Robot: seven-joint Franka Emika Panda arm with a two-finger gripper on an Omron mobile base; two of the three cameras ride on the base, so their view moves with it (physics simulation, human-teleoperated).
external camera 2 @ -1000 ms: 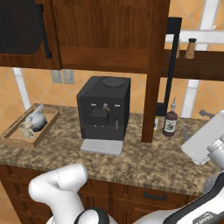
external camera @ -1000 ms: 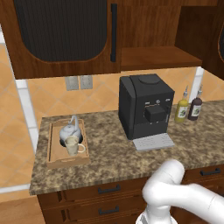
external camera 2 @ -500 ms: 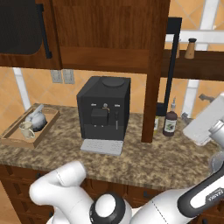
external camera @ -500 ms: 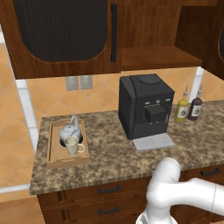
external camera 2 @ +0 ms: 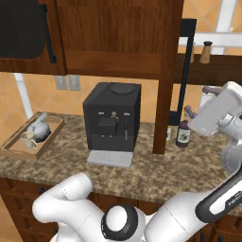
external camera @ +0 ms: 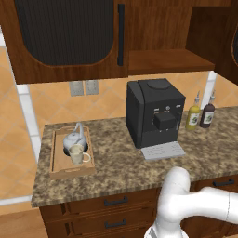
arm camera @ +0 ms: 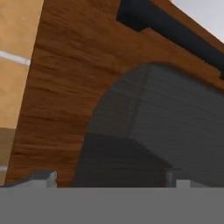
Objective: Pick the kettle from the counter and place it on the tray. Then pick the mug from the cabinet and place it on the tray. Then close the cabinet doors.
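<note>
Cabinet door (arm camera: 131, 109), dark wood frame with black ribbed arched panel, hangs open at right, close before the empty, wide-open hand (arm camera: 111, 177). Push flat on frame, sweep shut; keep off the black bar handle (arm camera: 170, 26).

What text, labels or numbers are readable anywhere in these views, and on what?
None readable.
Coffee machine: small pale marks on the front panel, too small to read.
Two bottles beside it: labels too blurred to read.
Mug on the tray: no legible mark.
Wall outlets: no text.
Cabinet door in the hand view: bare wood and ribbed panel, no lettering.
</note>
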